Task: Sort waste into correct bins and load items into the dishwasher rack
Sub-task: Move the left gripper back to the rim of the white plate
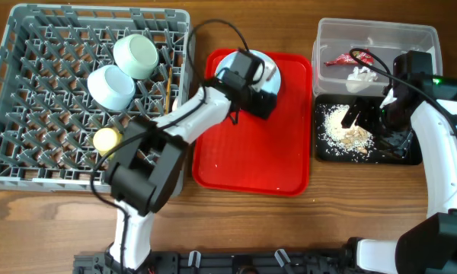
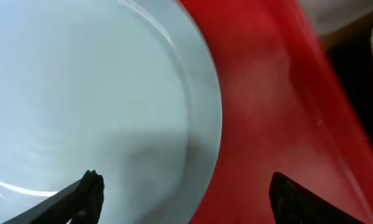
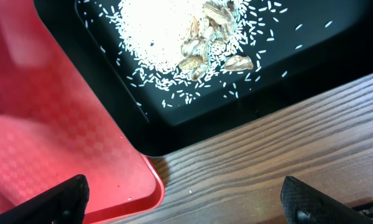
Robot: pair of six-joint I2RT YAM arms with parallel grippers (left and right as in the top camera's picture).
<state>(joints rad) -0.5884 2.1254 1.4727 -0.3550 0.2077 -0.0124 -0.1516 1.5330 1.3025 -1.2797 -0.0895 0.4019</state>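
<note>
The white plate (image 1: pixel 272 74) lies at the back of the red serving tray (image 1: pixel 251 164), mostly hidden under my left gripper (image 1: pixel 257 90). In the left wrist view the open jaws (image 2: pixel 186 196) straddle the plate's (image 2: pixel 81 93) right rim, empty. My right gripper (image 1: pixel 362 116) hangs open over the black tray (image 1: pixel 407 152), which holds rice-like scraps (image 1: pixel 346 133); they also show in the right wrist view (image 3: pixel 174 31). The clear tub (image 1: pixel 377 34) holds the red wrapper (image 1: pixel 341 59) and white tissue (image 1: pixel 359 74). The grey rack (image 1: pixel 30 114) holds a green bowl (image 1: pixel 137 55), blue bowl (image 1: pixel 110 86), yellow cup (image 1: pixel 107 140) and chopstick (image 1: pixel 167 84). The fork is hidden.
The red tray's corner (image 3: pixel 62 137) lies close beside the black tray (image 3: pixel 143 130) on the wooden table (image 3: pixel 267 143). A few stray rice grains sit on the red tray and on the wood. Arm cables loop over the rack's right side and the tub.
</note>
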